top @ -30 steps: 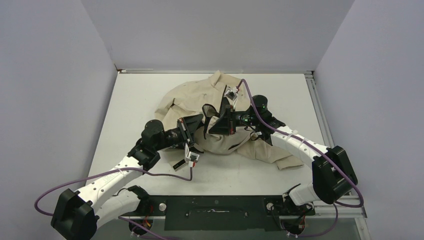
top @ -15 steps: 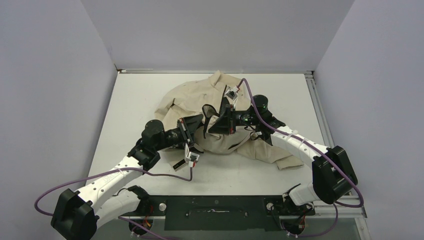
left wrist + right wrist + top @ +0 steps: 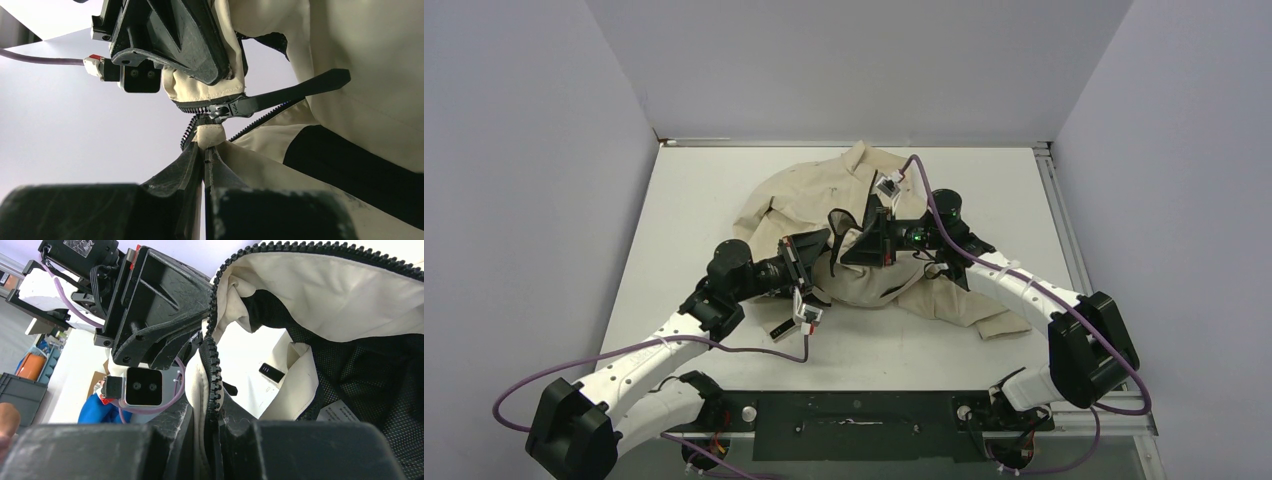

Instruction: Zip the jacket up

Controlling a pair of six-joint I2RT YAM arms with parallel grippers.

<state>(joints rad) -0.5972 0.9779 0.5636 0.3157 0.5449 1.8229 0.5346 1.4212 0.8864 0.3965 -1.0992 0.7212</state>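
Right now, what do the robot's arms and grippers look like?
The left arm and right arm have white shells with bulky black joints. A purple cable trails along each. The left gripper and right gripper are scuffed matte black plastic, wedge-shaped.

A: Garment colouring?
B: Shown: large cream fabric jacket [image 3: 804, 190]; black mesh lining [image 3: 375, 365]; black zipper teeth [image 3: 215, 365]; small white printed label [image 3: 337, 412].
A: Surroundings?
B: Flat white surface [image 3: 694, 200]; white robot arms [image 3: 639, 362] with black joints; purple cables [image 3: 754, 351]; pale lilac-grey walls [image 3: 524, 150].
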